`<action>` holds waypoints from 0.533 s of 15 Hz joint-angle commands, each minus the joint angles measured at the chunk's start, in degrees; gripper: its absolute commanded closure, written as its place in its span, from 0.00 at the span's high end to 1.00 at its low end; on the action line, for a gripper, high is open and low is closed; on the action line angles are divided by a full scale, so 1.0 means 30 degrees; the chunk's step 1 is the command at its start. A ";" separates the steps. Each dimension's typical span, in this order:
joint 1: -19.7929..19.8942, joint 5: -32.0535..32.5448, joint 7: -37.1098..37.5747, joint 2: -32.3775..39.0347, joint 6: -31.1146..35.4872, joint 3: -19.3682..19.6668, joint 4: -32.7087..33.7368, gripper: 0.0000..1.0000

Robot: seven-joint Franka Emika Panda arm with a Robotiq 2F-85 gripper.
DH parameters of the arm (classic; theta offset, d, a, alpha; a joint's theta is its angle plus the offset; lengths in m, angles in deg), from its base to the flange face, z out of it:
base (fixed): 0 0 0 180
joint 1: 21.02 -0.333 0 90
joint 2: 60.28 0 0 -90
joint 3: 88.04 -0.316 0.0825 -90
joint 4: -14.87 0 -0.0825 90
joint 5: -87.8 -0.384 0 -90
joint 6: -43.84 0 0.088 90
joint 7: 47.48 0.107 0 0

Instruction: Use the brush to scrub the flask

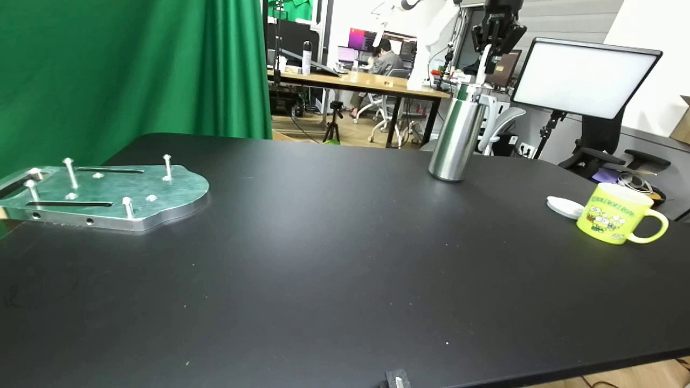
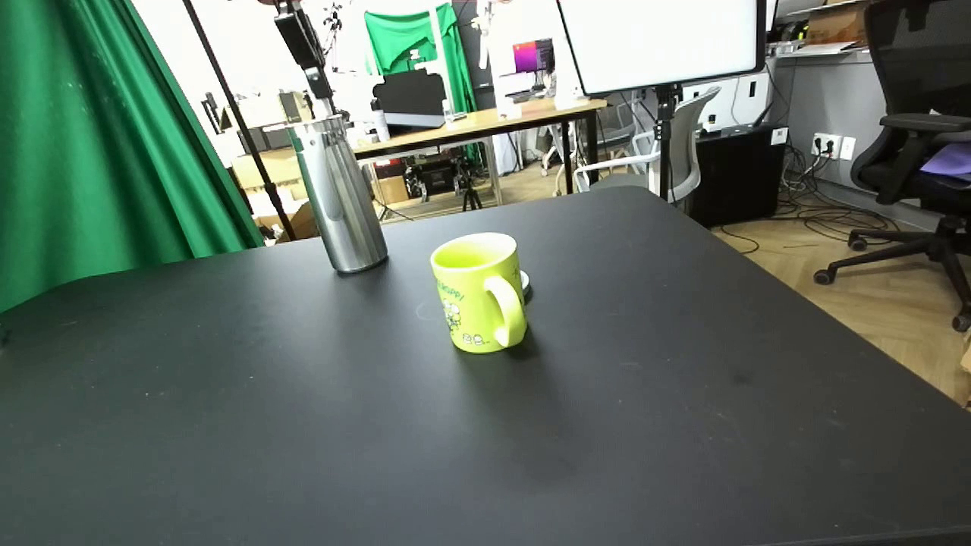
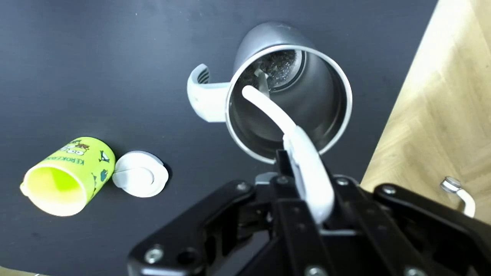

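Wrist view alone looks inside the flask (image 3: 314,99), where the brush (image 3: 297,142) reaches in toward eleven o'clock, the gripper (image 3: 310,178) narrow and tight on it. A plate (image 1: 118,186) shows only in an exterior view, at nine o'clock. Mug (image 1: 614,213) and lid (image 1: 564,208) sit side by side on the black table (image 1: 334,258), green curtain (image 1: 135,70) beyond. The flask stands near the table's edge, long axis upright, handle (image 3: 211,101) toward the wrist view's nine o'clock.

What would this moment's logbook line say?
gripper: shut on brush | brush: reaching into open flask | yellow-green mug: upright, beside white lid
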 commanded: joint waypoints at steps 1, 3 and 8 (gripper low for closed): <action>0.0004 0.0204 -0.0618 0.0168 0.0261 -0.0081 0.0001 0.04; -0.0133 0.0286 -0.1071 -0.0638 0.0430 -0.0090 -0.0560 0.04; -0.0699 0.1028 -0.1812 -0.3476 0.1089 -0.0050 -0.2301 0.04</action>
